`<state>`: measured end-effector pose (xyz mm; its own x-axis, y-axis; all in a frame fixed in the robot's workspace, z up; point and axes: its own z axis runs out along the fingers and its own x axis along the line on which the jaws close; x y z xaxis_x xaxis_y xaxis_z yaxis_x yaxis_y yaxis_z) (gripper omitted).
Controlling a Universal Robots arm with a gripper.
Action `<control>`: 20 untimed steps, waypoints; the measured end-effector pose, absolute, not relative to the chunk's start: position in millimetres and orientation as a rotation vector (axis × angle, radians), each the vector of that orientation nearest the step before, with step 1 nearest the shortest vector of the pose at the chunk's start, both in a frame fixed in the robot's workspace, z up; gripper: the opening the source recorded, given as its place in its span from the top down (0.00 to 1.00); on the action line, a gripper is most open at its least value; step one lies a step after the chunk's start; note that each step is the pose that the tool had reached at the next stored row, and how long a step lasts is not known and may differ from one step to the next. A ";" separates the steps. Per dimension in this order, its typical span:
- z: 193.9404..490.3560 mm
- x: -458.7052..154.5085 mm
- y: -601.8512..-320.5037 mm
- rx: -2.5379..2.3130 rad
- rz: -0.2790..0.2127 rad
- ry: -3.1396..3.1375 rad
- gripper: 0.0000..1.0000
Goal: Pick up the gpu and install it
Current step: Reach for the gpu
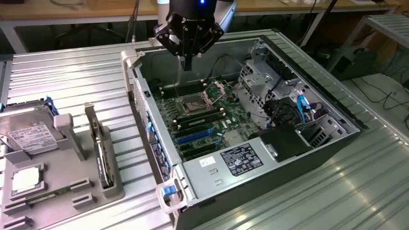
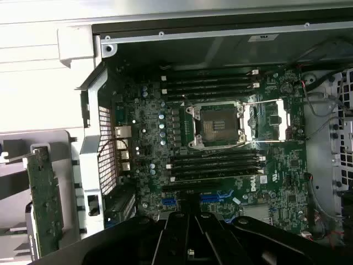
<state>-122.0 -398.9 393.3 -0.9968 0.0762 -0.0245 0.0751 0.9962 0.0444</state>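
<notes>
I am a single robot arm, and in the exterior view my pincer (image 1: 187, 66) hangs at 12 o'clock, its dark fingers pressed together with nothing between them, pointing down over the far edge of an open computer case (image 1: 313, 81). The case lies on its side in the middle of a ribbed metal surface (image 1: 70, 72), its interior facing up. Inside it the green motherboard (image 1: 211, 117) is exposed, with an empty processor socket (image 1: 191, 103) just below my fingertips toward 6 o'clock, and blue expansion slots (image 1: 193, 136) further along the same line. A silver power supply (image 1: 242, 159) with a dark label fills the case's near end, at about 5 o'clock from the socket. The gpu (image 1: 102, 153) is outside the case, well apart from my pincer, at about 8 o'clock in the exterior view. It stands upright on its long edge in a slot of a grey holder tray (image 1: 64, 191) beside the case. A silver hard drive (image 1: 28, 132) with a white label sits in the same tray, at 9 o'clock from the card. From my wrist camera, my clenched pincer (image 2: 190, 221) shows dark against the motherboard (image 2: 143, 127) and socket (image 2: 216, 126), and the gpu (image 2: 44, 204) appears as a green board in the holder beyond the case wall.
</notes>
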 end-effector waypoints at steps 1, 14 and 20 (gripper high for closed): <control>393.3 -122.0 -398.9 0.118 0.068 3.112 0.89; 393.1 -133.0 -399.0 0.118 0.068 3.112 0.89; 393.1 -144.2 -399.1 0.118 0.067 3.113 0.89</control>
<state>-144.2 -399.1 393.1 -0.9968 0.0761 -0.0245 0.0750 0.9962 0.0439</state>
